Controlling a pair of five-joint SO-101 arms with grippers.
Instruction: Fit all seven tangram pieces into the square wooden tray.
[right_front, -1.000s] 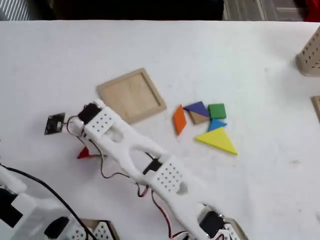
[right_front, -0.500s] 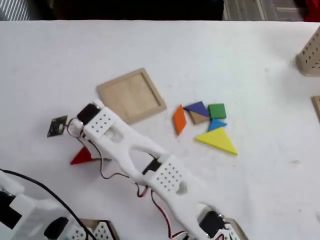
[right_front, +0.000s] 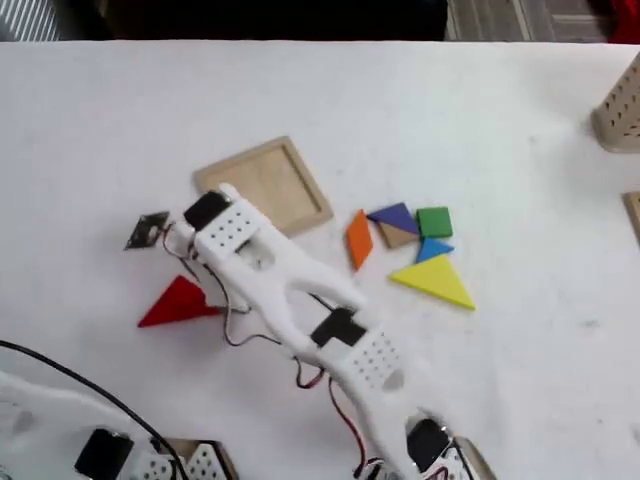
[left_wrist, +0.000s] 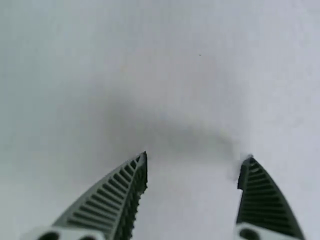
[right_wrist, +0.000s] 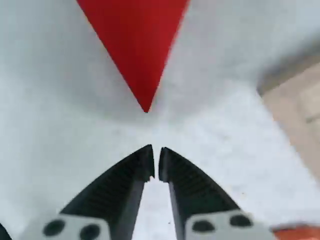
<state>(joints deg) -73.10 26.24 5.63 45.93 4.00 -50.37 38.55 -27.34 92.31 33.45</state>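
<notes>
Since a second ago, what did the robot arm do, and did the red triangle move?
The right arm swung off the red triangle toward the wooden tray, leaving the triangle uncovered; its gripper is shut, holding nothing. Whether the triangle itself shifted, I cannot tell. The left arm drew back. The tray and the other pieces stayed put.

Far half of bench (right_front: 450, 100): wide open passage. Right arm (right_front: 300, 295) lies slantwise across near-centre, a barrier between red triangle (right_front: 178, 303) and cluster of pieces (right_front: 410, 245). Its wrist overlaps near corner of tray (right_front: 312, 180). Narrow lane between tray and orange piece (right_front: 358, 240). Perforated block (right_front: 620, 110) at far right edge. Bare bench ahead of left hand (left_wrist: 192, 165)
</notes>
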